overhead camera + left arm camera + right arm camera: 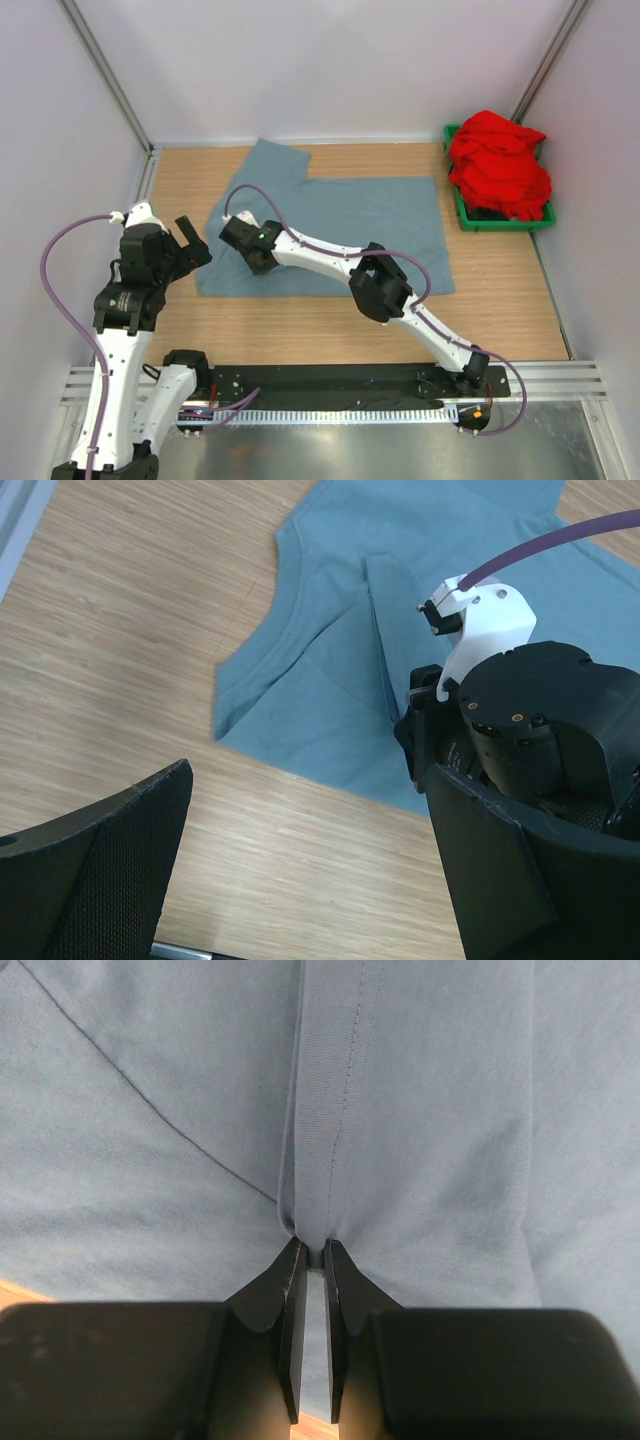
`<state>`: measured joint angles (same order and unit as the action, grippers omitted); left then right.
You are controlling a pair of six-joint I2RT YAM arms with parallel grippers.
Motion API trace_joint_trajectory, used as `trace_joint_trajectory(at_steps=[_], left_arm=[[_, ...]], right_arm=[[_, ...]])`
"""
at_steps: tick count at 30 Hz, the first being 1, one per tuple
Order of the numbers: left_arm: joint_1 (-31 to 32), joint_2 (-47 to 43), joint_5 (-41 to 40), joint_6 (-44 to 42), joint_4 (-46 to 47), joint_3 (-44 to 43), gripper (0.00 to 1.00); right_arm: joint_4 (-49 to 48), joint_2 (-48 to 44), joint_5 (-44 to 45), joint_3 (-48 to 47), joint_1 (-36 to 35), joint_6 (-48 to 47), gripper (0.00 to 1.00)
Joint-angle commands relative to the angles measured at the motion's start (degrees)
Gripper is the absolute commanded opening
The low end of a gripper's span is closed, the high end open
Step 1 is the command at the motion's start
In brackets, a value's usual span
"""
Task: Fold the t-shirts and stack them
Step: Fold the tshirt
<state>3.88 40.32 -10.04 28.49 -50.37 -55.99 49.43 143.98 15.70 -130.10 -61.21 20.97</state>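
The grey-blue t-shirt (370, 225) lies spread flat across the middle of the table (500, 300), its long axis running left to right in the overhead view, with the neckline at the left end and the hem toward the right. The right arm (330, 255) stretches diagonally over the cloth to that left end. In its wrist view its jaws stand all but closed, only a sliver between them, nipping a raised, stitched ridge of blue fabric that runs straight away from the tips toward the top of the frame. The left arm (130, 290) hangs just off the shirt's left edge with its jaws spread wide and empty, the collar lying ahead of them and slightly to the right; it looks the nearer of the two to the free collar corner. The red t-shirt (500, 165) sits heaped in a green bin (462, 215) at the upper right, well apart from both arms. The grip from here likely only adjusts the pinched ridge, without a fold along the shirt's length.
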Motion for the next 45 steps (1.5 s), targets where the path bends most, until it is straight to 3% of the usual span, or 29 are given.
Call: trace_joint_trajectory(at_steps=[1, 18, 33, 37, 38, 40, 43, 45], left_arm=[[-0.28, -0.68, -0.77, 0.34, 2.29, -0.09, 1.00], [-0.36, -0.06, -1.12, 0.43, 2.21, 0.09, 1.00], [-0.98, 1.26, -1.73, 0.60, 2.03, 0.18, 1.00], [-1.24, 1.61, -2.00, 0.69, 2.03, 0.18, 1.00], [-1.24, 1.87, -2.00, 0.69, 2.03, 0.18, 1.00], [-1.33, 2.22, -2.17, 0.69, 1.94, 0.18, 1.00], [-1.42, 3.01, -2.35, 0.69, 1.94, 0.18, 1.00], [-1.33, 3.89, -2.44, 0.69, 1.77, 0.09, 1.00]], right_arm=[[1.55, -4.76, 3.89, -2.70, -0.31, -1.63, 0.16], [0.05, -8.19, 8.03, -3.32, 5.04, -5.85, 0.16], [-4.69, -9.34, 7.24, 3.36, 13.22, -5.07, 0.20], [-5.22, -8.55, 6.00, 4.24, 14.27, -5.06, 0.34], [-5.31, -8.28, 6.00, 4.24, 14.45, -5.06, 0.55], [-5.22, -8.02, 5.92, 4.16, 15.24, -4.89, 0.77], [-4.70, -8.63, 6.53, 3.98, 16.82, -4.62, 0.88], [-4.52, -10.99, 7.06, 4.50, 17.87, -4.36, 0.89]])
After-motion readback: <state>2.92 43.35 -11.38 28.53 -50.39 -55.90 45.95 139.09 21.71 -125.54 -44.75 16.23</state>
